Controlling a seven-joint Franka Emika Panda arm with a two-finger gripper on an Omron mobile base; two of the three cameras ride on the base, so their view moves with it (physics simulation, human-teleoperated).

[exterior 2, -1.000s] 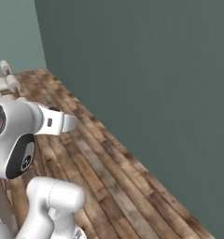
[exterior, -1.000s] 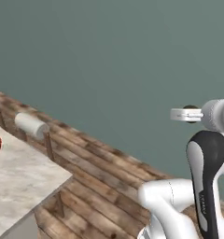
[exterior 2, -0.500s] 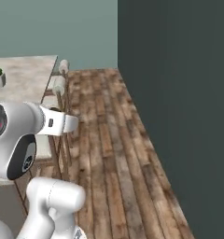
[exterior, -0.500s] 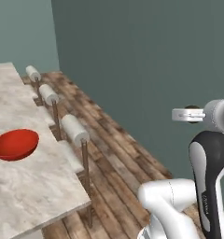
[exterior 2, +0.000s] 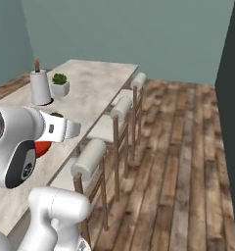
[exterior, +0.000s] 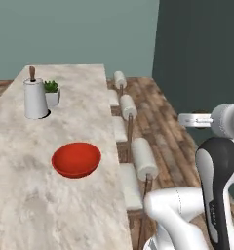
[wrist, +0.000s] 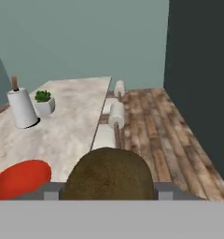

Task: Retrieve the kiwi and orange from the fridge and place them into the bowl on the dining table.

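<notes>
Kiwi (wrist: 108,173) sits right in front of my hand camera, a brown-olive lump between the two grey tips of the pincer (wrist: 107,190), which I read as clamped onto it from both sides. Taking the red bowl (exterior: 76,159) as my landmark: it rests on the marble-patterned counter (exterior: 50,205), close to the edge that faces the stools. Beyond the bowl, toward the far end of the counter, stands a white paper-towel roll (exterior: 35,99) on a wooden-topped holder, and just beside that a small potted plant (exterior: 52,93) in a white pot. Three stools (exterior: 137,168) with white roll-shaped backs line the counter's long side next to the bowl, over a wooden plank floor (exterior 2: 188,162). In my hand view the bowl shows at the lower left, below and to the left of the kiwi, and the fruit is well apart from it, not over it. From the right base camera I catch a sliver of the bowl's red behind my own arm.
</notes>
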